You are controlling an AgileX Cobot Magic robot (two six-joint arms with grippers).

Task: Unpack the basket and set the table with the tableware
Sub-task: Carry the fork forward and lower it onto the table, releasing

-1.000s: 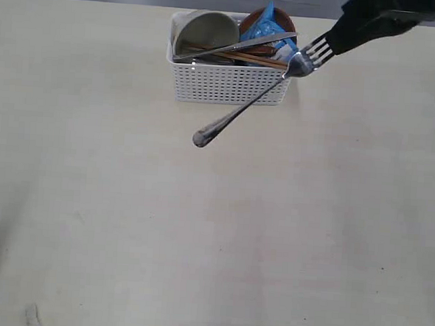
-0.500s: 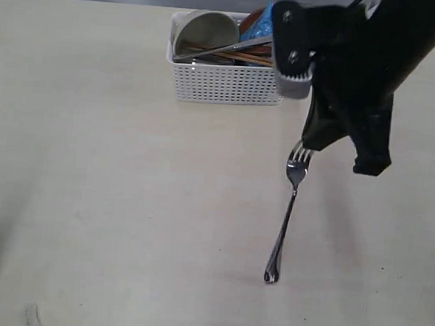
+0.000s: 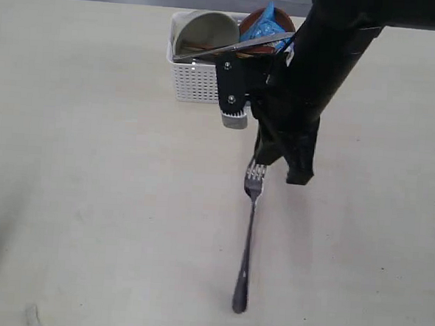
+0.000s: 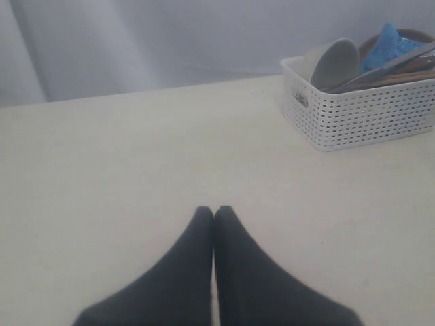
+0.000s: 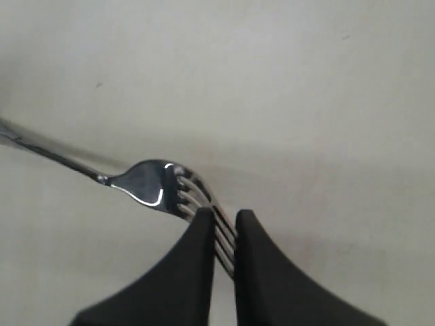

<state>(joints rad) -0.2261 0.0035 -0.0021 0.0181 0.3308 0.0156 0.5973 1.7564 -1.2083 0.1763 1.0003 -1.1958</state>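
The steel fork [image 3: 247, 239] hangs lengthwise above the table [image 3: 90, 199], handle end toward the front. My right gripper [image 3: 265, 166] reaches down over its head. In the right wrist view the fork's [image 5: 149, 183] tines pass between the fingers of the right gripper [image 5: 224, 217], which stand only a sliver apart around them. The white basket [image 3: 196, 84] stands at the back with the off-white bowl [image 3: 205, 31], the knife [image 3: 232, 47] and a brown plate [image 3: 282, 18] in it. My left gripper [image 4: 214, 212] is shut and empty, well away from the basket [image 4: 360, 119].
A blue chips packet [image 3: 267, 22] sticks up in the basket's right half. The right arm covers the basket's right front corner in the exterior view. The left arm is outside that view.
The right arm has carried the fork from above the basket down and forward above the table, then a little leftward. The fork now hangs low. The left gripper has not moved.
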